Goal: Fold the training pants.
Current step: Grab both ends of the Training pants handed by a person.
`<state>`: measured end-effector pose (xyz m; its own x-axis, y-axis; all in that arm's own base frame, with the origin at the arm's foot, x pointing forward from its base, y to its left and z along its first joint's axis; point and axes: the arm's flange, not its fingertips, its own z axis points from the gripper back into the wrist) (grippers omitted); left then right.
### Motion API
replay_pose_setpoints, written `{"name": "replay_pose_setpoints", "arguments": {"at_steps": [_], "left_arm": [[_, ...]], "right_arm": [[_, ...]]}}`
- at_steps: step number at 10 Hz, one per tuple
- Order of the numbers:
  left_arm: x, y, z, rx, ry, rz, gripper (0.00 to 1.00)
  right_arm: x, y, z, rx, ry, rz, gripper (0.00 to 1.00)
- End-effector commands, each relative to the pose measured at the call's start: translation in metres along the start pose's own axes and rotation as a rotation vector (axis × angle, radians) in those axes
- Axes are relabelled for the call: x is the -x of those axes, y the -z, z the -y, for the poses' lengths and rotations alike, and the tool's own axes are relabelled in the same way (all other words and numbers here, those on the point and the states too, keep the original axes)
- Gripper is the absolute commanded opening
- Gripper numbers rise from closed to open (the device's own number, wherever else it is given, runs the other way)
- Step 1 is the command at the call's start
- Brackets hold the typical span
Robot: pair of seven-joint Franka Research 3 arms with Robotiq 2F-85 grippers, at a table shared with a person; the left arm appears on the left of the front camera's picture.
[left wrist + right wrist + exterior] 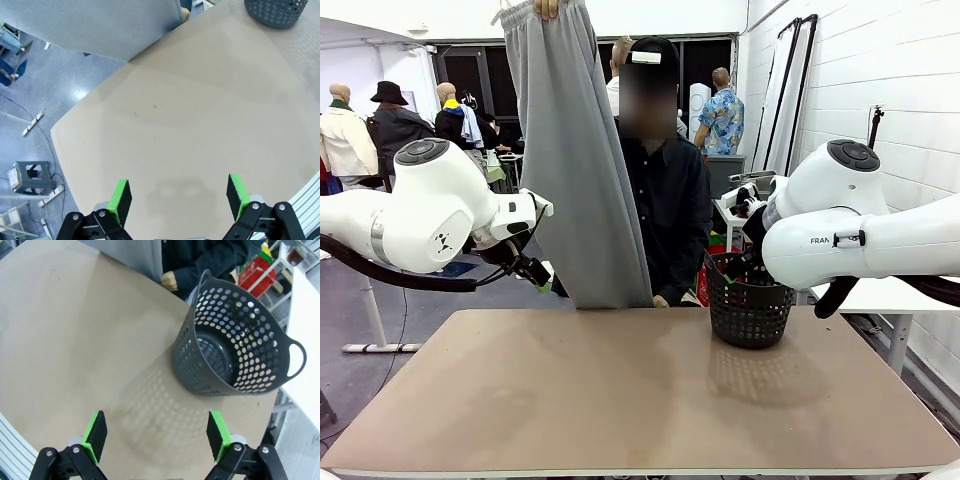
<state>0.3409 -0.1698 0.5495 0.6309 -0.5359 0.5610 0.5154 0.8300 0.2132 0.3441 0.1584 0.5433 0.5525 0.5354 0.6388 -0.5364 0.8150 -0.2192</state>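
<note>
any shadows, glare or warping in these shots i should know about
Front view: the basket throws a soft shadow toward the camera on the table. Right wrist view: its holes cast a dotted shadow, sharp focus. Left wrist view: wide-angle lens bends the table edge; a glare spot on the floor.

The letters "FRAN" stand in dark print on the white right arm (880,245), the rest cut off

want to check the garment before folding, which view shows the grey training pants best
The front view: the training pants hang nearly full length from the person's raised hand, leg ends reaching the far edge of the table. The left wrist view catches a lower stretch of them; the right wrist view, a grey sliver at its top edge.
</note>
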Motion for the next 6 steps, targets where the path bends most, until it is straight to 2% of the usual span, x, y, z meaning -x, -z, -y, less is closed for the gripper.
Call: {"name": "replay_pose_setpoints", "arguments": {"at_steps": [1,6], "left_arm": [[0.0001,-0.0001,-0.0009,0.003,0.006,0.001,1.00],[0.0001,-0.0001,-0.0009,0.003,0.006,0.001,1.00]], "right_arm": [[0.0008,0.0009,-0.0002,0.005,-0.002,0.005,1.00],[0.0008,0.0009,-0.0002,0.005,-0.002,0.005,1.00]]}}
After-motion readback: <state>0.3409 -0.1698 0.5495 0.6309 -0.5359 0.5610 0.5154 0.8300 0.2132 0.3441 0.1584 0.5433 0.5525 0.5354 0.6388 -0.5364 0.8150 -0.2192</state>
